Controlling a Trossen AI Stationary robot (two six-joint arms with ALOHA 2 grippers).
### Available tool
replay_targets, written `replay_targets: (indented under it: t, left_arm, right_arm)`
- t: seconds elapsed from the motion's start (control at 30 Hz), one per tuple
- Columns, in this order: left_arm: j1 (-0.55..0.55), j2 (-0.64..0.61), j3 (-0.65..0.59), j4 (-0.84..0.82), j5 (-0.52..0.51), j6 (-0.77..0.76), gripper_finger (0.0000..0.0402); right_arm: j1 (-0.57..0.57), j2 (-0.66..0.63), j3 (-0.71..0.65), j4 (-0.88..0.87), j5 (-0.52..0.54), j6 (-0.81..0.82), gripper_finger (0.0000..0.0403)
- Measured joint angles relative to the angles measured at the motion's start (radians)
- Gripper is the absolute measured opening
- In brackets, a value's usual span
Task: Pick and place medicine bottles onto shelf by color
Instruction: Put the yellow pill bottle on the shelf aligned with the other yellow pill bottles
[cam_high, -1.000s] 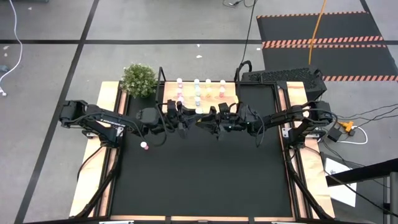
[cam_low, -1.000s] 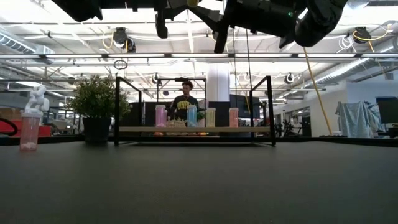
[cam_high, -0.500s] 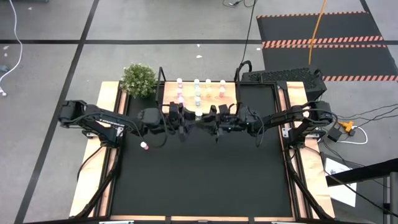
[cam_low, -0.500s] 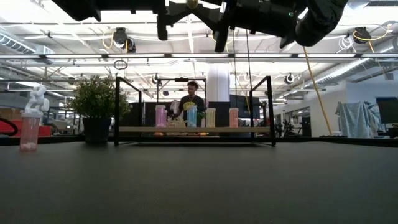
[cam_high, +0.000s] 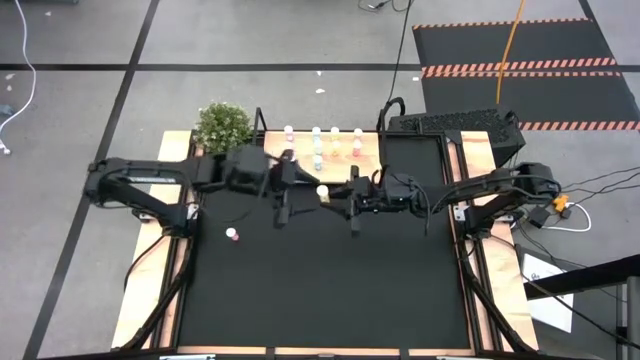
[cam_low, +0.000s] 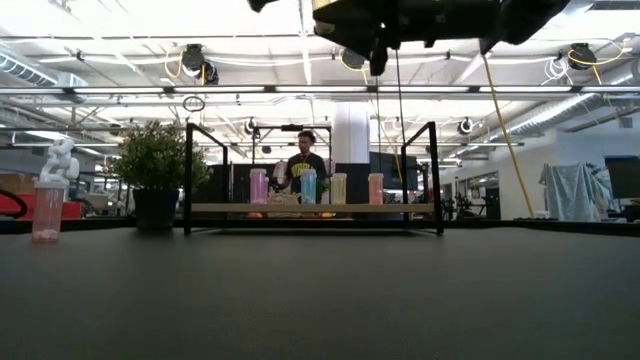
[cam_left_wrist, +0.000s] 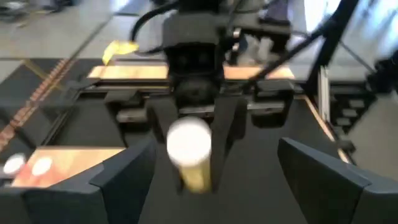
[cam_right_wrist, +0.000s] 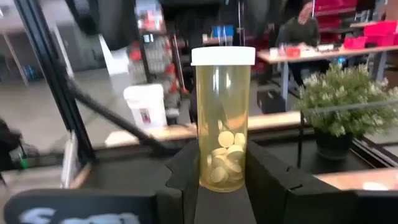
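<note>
1. Change noted: the left gripper (cam_high: 283, 190) has let go and drawn back from the meeting point over the table's middle; its fingers (cam_left_wrist: 124, 177) now stand wide apart with nothing between them.
2. The right gripper (cam_high: 330, 194) is clamped on the yellow-amber medicine bottle (cam_right_wrist: 222, 118), which it holds upright above the mat, just in front of the shelf (cam_high: 370, 152).
3. Judgement: a handover from left to right appears complete; carrying the bottle to the yellow group on the shelf remains.
4. Bottle condition: clear amber body, white cap (cam_left_wrist: 188, 141), pale round tablets filling the lower part.
5. Outstanding: one pink bottle (cam_high: 231, 234) stands alone on the mat, well apart from the shelf.
</note>
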Motion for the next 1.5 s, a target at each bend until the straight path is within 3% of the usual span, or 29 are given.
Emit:
replay_targets:
  t: [0.1,0.23,0.43,0.93,1.2,1.33,1.5]
  left_arm:
    - [0.028,0.080,0.136,-0.226,0.090,0.096,0.0337]
    - [0.045,0.191,0.285,-0.399,0.130,0.225,0.0337]
    - [0.047,0.279,0.397,-0.450,0.150,0.345,0.0335]
    - [0.052,0.301,0.410,-0.495,0.164,0.413,0.0198]
    - [0.067,0.301,0.410,-0.508,0.160,0.425,0.0189]
    - [0.067,0.301,0.410,-0.496,0.097,0.425,0.0189]
    - [0.067,0.301,0.410,-0.485,0.091,0.438,0.0188]
  right_arm:
    - [0.000,-0.019,-0.001,-0.063,-0.001,-0.028,0.0102]
    - [0.000,-0.038,0.000,-0.121,-0.003,-0.046,0.0102]
    - [0.005,-0.046,0.000,-0.178,-0.003,-0.048,0.0102]
    - [0.007,-0.046,-0.001,-0.226,-0.004,-0.045,0.0102]
    - [0.006,-0.046,-0.001,-0.220,0.000,-0.044,0.0102]
    - [0.006,-0.046,-0.001,-0.216,0.001,-0.037,0.0102]
    - [0.006,-0.046,-0.001,-0.217,0.001,-0.032,0.0102]
